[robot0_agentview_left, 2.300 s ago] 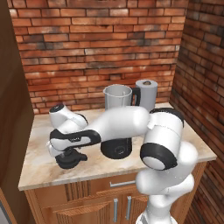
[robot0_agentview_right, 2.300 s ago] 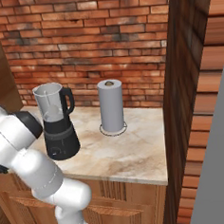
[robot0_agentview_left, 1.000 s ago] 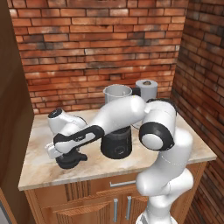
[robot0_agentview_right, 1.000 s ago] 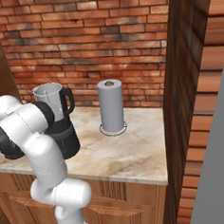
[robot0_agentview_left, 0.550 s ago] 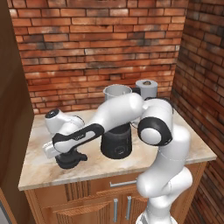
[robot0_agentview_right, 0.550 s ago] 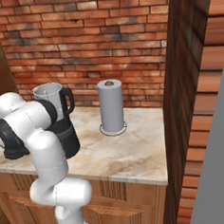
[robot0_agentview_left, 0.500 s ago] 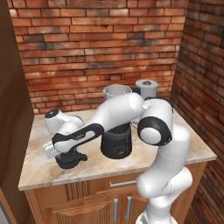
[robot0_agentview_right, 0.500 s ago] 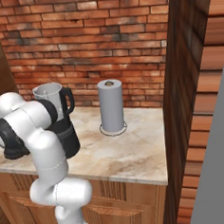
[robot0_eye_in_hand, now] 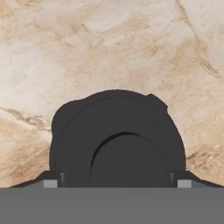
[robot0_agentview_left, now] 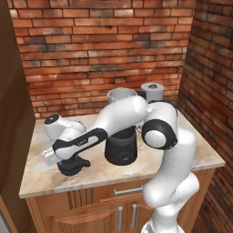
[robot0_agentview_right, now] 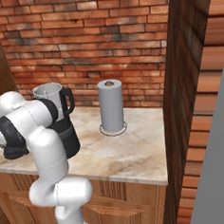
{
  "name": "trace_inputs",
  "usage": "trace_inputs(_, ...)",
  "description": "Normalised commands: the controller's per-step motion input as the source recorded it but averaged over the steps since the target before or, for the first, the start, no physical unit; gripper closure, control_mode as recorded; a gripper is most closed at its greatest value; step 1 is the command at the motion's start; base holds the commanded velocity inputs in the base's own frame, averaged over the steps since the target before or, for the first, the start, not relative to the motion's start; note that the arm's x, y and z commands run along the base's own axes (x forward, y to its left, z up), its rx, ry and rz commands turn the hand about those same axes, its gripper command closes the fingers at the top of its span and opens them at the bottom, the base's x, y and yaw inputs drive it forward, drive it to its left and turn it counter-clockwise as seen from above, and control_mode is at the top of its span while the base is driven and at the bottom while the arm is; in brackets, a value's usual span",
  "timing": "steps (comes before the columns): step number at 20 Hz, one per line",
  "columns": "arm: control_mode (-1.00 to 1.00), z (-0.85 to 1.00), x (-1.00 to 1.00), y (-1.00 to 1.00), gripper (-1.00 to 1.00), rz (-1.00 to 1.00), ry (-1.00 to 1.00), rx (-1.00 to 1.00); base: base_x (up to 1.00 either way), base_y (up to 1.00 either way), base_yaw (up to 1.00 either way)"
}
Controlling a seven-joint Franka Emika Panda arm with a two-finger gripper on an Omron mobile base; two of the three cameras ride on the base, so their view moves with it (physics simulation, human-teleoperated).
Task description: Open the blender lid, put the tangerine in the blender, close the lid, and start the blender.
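Note:
The blender lid [robot0_eye_in_hand: 116, 131], a round black cap with a raised knob, lies flat on the marble counter [robot0_agentview_left: 41, 173] at the left. My gripper [robot0_eye_in_hand: 116, 183] points down over it, and its two fingertips [robot0_eye_in_hand: 51, 183] stand wide apart above the lid. From the left base view the lid [robot0_agentview_left: 73, 166] shows under the hand [robot0_agentview_left: 68, 157]. The blender [robot0_agentview_left: 121, 148] stands in the counter's middle, and its clear jar [robot0_agentview_left: 122, 94] has an uncovered top. In the right base view my arm partly covers the blender [robot0_agentview_right: 55, 97]. The tangerine is out of view.
A grey-white paper towel roll [robot0_agentview_right: 111, 107] stands upright right of the blender, near the brick back wall. A brick side wall [robot0_agentview_left: 214, 91] bounds the counter on the right and a dark wood panel [robot0_agentview_left: 9, 113] on the left. Cabinet doors sit below the counter's front edge.
The arm has raised its elbow and swung over the blender. The hand has stayed over the lid, and the fingers are still open above it.

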Motion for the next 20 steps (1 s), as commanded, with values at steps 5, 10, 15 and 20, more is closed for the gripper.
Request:
trace_inputs(5, -1.0, -0.25, 0.0, -0.02, -1.0, 0.0, 0.0, 0.0, 0.0, 0.0, 0.0)
trace_inputs(10, -1.0, -0.22, 0.0, -0.1, -1.0, 0.0, 0.0, 0.0, 0.0, 0.0, 0.0)
trace_inputs(15, -1.0, -0.19, 0.0, -0.11, 1.0, 0.0, -0.03, 0.0, 0.0, 0.0, 0.0)
trace_inputs(20, -1.0, -0.19, 0.0, -0.16, 1.0, 0.0, -0.11, 0.0, 0.0, 0.0, 0.0)
